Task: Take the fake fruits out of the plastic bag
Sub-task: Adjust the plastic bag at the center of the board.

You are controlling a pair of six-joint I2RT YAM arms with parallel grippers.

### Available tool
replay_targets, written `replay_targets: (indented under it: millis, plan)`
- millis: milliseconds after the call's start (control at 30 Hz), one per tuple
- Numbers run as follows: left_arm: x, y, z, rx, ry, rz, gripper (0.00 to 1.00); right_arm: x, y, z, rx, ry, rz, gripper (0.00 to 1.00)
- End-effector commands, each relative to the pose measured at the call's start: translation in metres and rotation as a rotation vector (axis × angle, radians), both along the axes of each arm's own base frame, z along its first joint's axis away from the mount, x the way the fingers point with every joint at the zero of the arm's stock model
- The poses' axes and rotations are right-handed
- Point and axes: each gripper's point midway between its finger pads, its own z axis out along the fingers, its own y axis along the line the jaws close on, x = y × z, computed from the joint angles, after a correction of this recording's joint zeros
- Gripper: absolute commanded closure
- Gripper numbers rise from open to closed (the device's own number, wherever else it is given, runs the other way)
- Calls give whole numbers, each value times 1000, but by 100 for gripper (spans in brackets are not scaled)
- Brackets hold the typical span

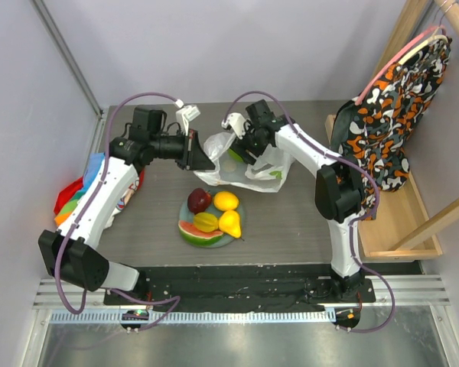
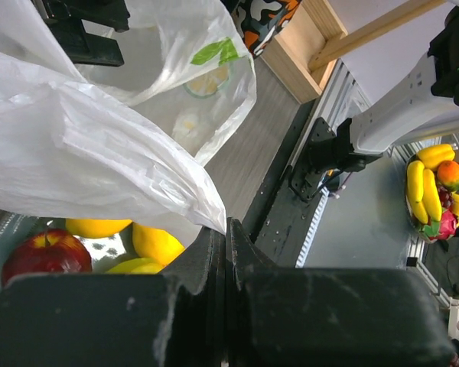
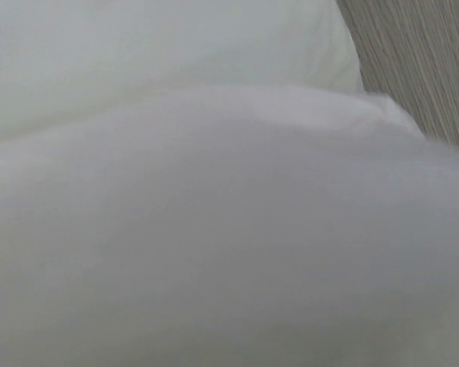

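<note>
Jaws of the left gripper [image 1: 201, 158] are pressed fully together on a fold of the plastic bag [image 1: 262, 173], pinching the thin white film at the bag's left edge and holding it up off the table [image 1: 298, 222]. The bag lies crumpled at the middle of the table, towards the far side, between the two arms. The right gripper [image 1: 243, 149] reaches down into the top of the bag from the far right; its wrist camera sees only white plastic, and how wide it stands cannot be told, but it holds nothing. A green patch shows through the bag just beside that gripper, but it cannot be made out as fruit or print.

Just near of the bag, the fake fruits [image 1: 214, 218] sit crowded together on a pale plate [image 1: 243, 206]: a dark red apple [image 1: 200, 200] at the far left, a yellow lemon [image 1: 226, 200] beside it, a yellow pear [image 1: 230, 223] at the near right, a yellow-green piece [image 1: 206, 221] in the middle and a watermelon slice [image 1: 199, 232] along the near left rim. The bag's lower edge hangs over the far side of the plate
</note>
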Motion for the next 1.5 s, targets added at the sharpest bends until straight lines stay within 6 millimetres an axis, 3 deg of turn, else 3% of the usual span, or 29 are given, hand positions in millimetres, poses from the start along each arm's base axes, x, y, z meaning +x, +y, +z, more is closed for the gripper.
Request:
replay_targets:
  millis: [0, 133, 433, 600, 700, 833, 900, 1000, 1033, 1200, 1267, 1367, 1467]
  plan:
    - [0, -4, 10, -20, -39, -32, 100, -6, 31, 39, 125, -35, 119, 25]
    - [-10, -6, 13, -45, -21, -73, 100, 2, 41, 21, 116, -8, 74, 22]
    - [-25, -17, 10, -67, 25, -146, 100, 27, 62, 13, 163, -13, -57, 17]
    - [-30, -16, 6, -64, 36, -165, 100, 25, 83, 9, 162, -29, -62, 14]
    - [-28, -16, 9, -62, 19, -163, 100, 27, 79, 24, 157, -68, -84, 14]
    - [-21, -17, 18, -60, -24, -168, 100, 28, 56, 36, 97, -116, -108, 13]
    - [-19, -17, 19, -49, -25, -168, 100, 23, 41, 37, 67, -102, -110, 13]
    - [-18, -16, 26, -36, -62, -170, 100, 6, 25, 62, 31, -99, -51, 13]
    - [-17, -14, 28, -29, -82, -166, 100, -1, 21, 82, 42, -127, -24, 13]
    - [-19, -13, 30, -25, -88, -167, 100, -50, 15, 105, 36, -135, 230, 13]
    - [-19, -13, 30, -22, -89, -163, 100, -75, 14, 107, 35, -80, 323, 14]
    - [-21, -11, 32, -20, -99, -161, 100, -96, 8, 102, -5, -24, 405, 15]
    - [-22, -10, 31, -17, -103, -155, 100, -105, 4, 94, -30, 5, 452, 15]
